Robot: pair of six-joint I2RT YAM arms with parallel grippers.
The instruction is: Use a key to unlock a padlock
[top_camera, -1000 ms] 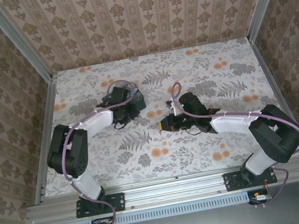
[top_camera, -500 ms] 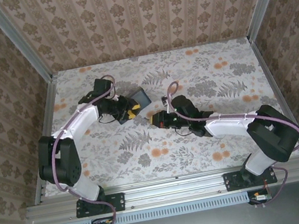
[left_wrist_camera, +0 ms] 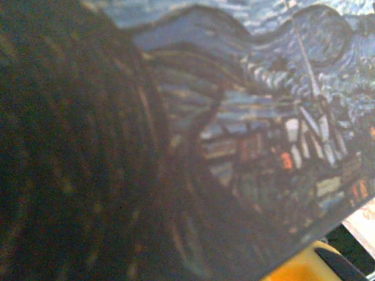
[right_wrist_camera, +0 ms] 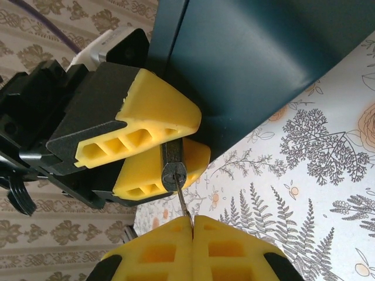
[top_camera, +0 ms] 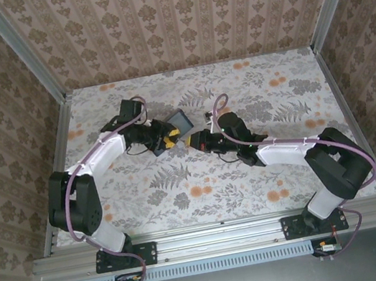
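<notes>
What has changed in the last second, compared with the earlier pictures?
The right pincer, shut on the key, moved up-left in the top view, toward the left pincer; the key tip now meets the keyhole of the padlock. The left arm rose and turned, then held. Both grips stayed.

Damask-papered walls (top_camera: pixel 174 19) enclose a fern-and-flower patterned table (top_camera: pixel 185 206).

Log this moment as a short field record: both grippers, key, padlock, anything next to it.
left gripper: shut on padlock, keyhole end facing the right gripper
right gripper: shut on key
key: blade tip at the padlock's keyhole; depth unclear
padlock: clamped between yellow fingers
dark teal panel: right beside the padlock, over the floral table; link to the padlock unclear
</notes>
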